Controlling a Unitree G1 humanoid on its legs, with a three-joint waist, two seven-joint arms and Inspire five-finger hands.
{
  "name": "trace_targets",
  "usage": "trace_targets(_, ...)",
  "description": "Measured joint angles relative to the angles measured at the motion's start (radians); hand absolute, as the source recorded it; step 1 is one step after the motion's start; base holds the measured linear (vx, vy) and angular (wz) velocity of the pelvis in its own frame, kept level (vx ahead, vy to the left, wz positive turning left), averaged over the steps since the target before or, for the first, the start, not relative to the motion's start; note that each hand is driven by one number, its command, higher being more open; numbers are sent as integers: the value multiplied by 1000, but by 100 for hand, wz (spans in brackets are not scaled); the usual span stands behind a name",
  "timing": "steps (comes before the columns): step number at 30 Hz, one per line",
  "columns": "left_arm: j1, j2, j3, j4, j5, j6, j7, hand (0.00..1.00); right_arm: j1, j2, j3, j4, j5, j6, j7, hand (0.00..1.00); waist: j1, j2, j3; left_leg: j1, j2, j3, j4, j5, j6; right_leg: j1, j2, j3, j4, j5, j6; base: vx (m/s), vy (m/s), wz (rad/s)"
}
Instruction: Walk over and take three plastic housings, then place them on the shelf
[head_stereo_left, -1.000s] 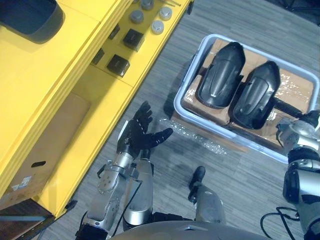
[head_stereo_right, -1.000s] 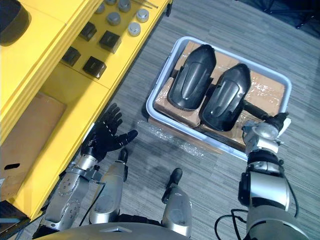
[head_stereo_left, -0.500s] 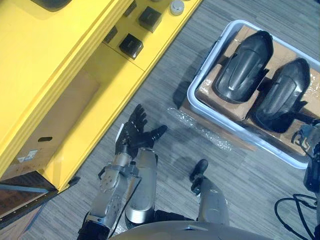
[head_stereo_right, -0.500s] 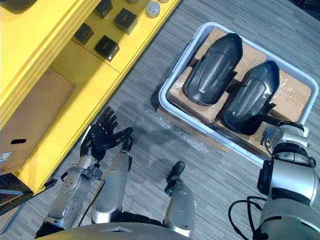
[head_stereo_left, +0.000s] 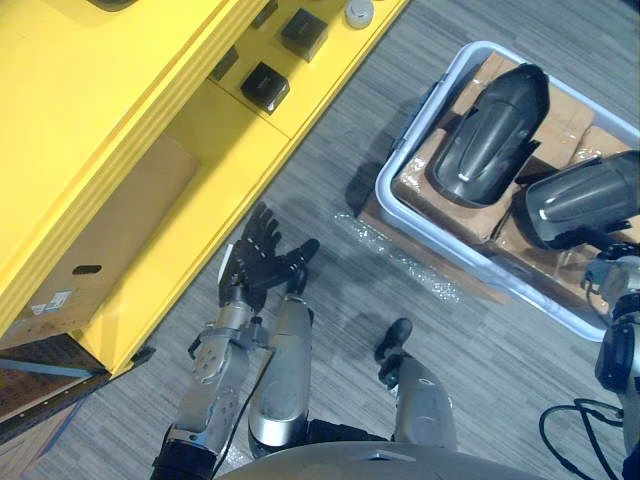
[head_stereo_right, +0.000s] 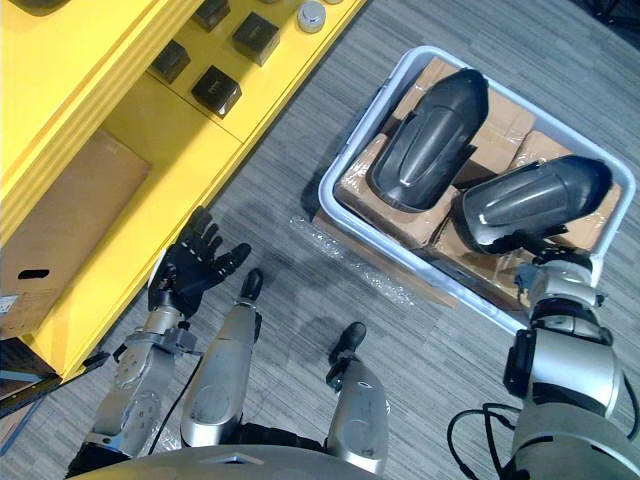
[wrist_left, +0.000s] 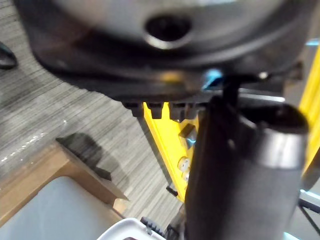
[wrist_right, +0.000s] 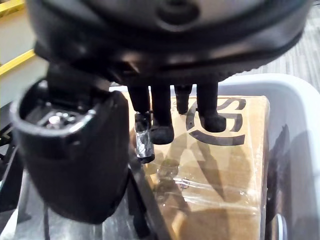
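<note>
2 silver-grey rounded arms, black left hand (head_stereo_left: 256, 270), slim dark fingers (head_stereo_left: 266, 226)

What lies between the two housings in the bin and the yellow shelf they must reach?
Nothing visible blocks it. Between the bin and the yellow shelf there is floor, with a flat strip of clear wrap beside the bin. The open left hand hangs over that floor near the shelf.
</note>
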Motion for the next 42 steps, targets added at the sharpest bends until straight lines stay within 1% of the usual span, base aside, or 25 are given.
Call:
trace_targets(1, 3, 2, 7, -4, 0, 0, 0, 100, 9, 10, 0, -5, -1, -15, 2, 0, -2, -5, 1, 11, 1, 1, -11, 3, -2, 8, 2, 1, -5, 0, 0, -3, -53, -6)
trace_targets(3, 28, 9, 29, -49, 15, 0, 2, 100, 47, 50, 1, -24, -48, -63, 5, 0, -2, -24, 1, 48, 8, 14, -50, 18, -5, 26, 6, 9, -18, 1, -3, 4, -54, -9)
trace_targets(5, 54, 17, 43, -108, 108, -6, 3, 100, 79, 81, 8, -39, -87, -104, 2, 0, -1, -39, 1, 81, 16, 23, -86, 30, -10, 45, 12, 13, -35, 5, -7, 16, -67, -8)
trace_targets(8, 61, 27, 49, -152, 154, -13, 0, 100, 127, 104, 10, -97, -127, -123, -11, 0, -3, -48, 2, 120, 18, 28, -125, 45, -13, 70, 15, 14, -49, 8, -9, 27, -50, -2)
trace_targets(10, 82, 27, 71, -214, 159, -14, -11, 100, 194, 144, 12, -179, -160, -149, -48, 0, -7, -62, -2, 164, 19, 40, -159, 53, -13, 105, 16, 16, -71, 11, -8, 53, -34, -4)
trace_targets(12, 84, 28, 88, -249, 159, -16, -20, 100, 236, 169, 13, -239, -198, -162, -91, 0, -12, -71, -4, 191, 20, 45, -171, 53, -13, 132, 18, 16, -86, 11, -7, 42, -22, -2)
trace_targets(14, 85, 28, 107, -270, 159, -17, -31, 100, 260, 201, 14, -292, -219, -161, -124, 0, -22, -89, -24, 200, 24, 48, -183, 54, -14, 143, 23, 15, -105, 17, -6, 17, -10, -4)
trace_targets(16, 84, 29, 124, -272, 181, -18, -49, 100, 295, 244, 49, -368, -274, -155, -169, 0, -28, -122, -51, 227, 32, 64, -207, 56, -17, 163, 31, 23, -132, 25, -8, 50, -27, -14)
trace_targets(18, 82, 29, 120, -272, 198, -15, -65, 100, 322, 260, 67, -426, -301, -143, -191, 0, -33, -135, -69, 248, 32, 72, -215, 56, -17, 178, 31, 27, -137, 25, -8, 46, -19, -10)
trace_targets(20, 76, 29, 110, -272, 204, 3, -87, 100, 346, 268, 75, -475, -341, -133, -230, 0, -34, -139, -105, 262, 31, 81, -228, 56, -17, 186, 30, 33, -147, 27, -6, 29, -3, -8)
trace_targets(22, 65, 35, 100, -273, 268, 32, -109, 100, 348, 269, 77, -511, -364, -125, -254, 0, -40, -134, -123, 283, 31, 89, -232, 56, -17, 201, 29, 38, -148, 27, -6, 9, -1, -6)
trace_targets(24, 33, 87, 80, -273, 390, 84, -133, 100, 348, 269, 88, -574, -401, -110, -270, 0, -58, -127, -151, 307, 32, 99, -249, 60, -19, 214, 28, 43, -151, 27, -6, -29, -4, -8)
trace_targets(25, 20, 101, 76, -273, 403, 103, -145, 100, 348, 269, 90, -589, -420, -109, -271, 0, -61, -126, -158, 311, 33, 102, -251, 61, -19, 214, 28, 47, -152, 27, -5, -35, -3, -13)
trace_targets(27, -45, 153, 71, -263, 406, 190, -194, 100, 345, 266, 102, -651, -472, -109, -272, 0, -74, -119, -175, 330, 35, 128, -267, 67, -17, 213, 28, 72, -161, 37, -5, -43, 3, -27)
trace_targets(28, -63, 164, 71, -254, 383, 211, -201, 100, 343, 264, 108, -667, -474, -109, -272, 0, -80, -117, -178, 330, 35, 134, -268, 67, -16, 212, 28, 77, -166, 42, -4, -42, 6, -26)
trace_targets(29, -96, 176, 70, -231, 355, 239, -211, 100, 340, 257, 115, -688, -482, -110, -273, 0, -86, -113, -180, 329, 35, 141, -269, 68, -15, 207, 27, 84, -167, 47, -3, -62, 19, -24)
trace_targets(30, -146, 189, 71, -190, 290, 286, -229, 100, 337, 250, 121, -708, -505, -110, -273, 0, -88, -110, -182, 330, 35, 152, -273, 71, -15, 197, 27, 97, -167, 53, -4, -65, 20, -20)
trace_targets(31, -195, 200, 71, -142, 192, 349, -238, 100, 336, 248, 123, -729, -510, -111, -274, 0, -97, -110, -183, 330, 35, 154, -281, 78, -14, 195, 26, 98, -171, 59, -4, -59, 18, -14)
trace_targets(32, -215, 203, 71, -114, 152, 375, -242, 100, 334, 248, 125, -740, -511, -110, -274, 0, -103, -111, -183, 329, 35, 154, -282, 79, -14, 194, 27, 99, -174, 62, -5, -37, 5, -8)
trace_targets(33, -245, 204, 70, -58, 81, 424, -247, 100, 325, 248, 132, -756, -513, -110, -274, 0, -113, -111, -183, 329, 35, 160, -282, 80, -13, 192, 28, 107, -182, 69, -5, -27, 6, -18)
trace_targets(34, -259, 204, 65, -21, 32, 454, -248, 100, 318, 248, 137, -773, -525, -111, -274, 0, -116, -111, -183, 329, 36, 171, -282, 80, -13, 184, 28, 120, -182, 72, -5, -28, 14, -32)
trace_targets(37, -294, 203, 13, 104, -125, 547, -252, 100, 287, 246, 164, -825, -550, -122, -274, 0, -141, -111, -183, 330, 36, 193, -282, 80, -12, 170, 26, 142, -183, 82, -4, -16, 16, -21)
trace_targets(38, -298, 202, 0, 118, -142, 554, -253, 100, 287, 244, 167, -835, -550, -131, -275, 0, -143, -111, -183, 330, 36, 196, -282, 80, -12, 167, 26, 145, -183, 83, -5, -8, 8, -14)
trace_targets(40, -311, 191, -31, 153, -255, 593, -253, 100, 283, 230, 188, -861, -583, -174, -289, 0, -155, -110, -183, 330, 36, 200, -282, 80, -12, 163, 26, 152, -183, 85, -5, -13, 2, -9)
trace_targets(42, -320, 178, -47, 169, -332, 596, -250, 100, 281, 223, 206, -889, -591, -209, -293, 0, -168, -110, -184, 331, 36, 202, -282, 80, -12, 162, 25, 154, -182, 85, -5, -14, 2, -2)
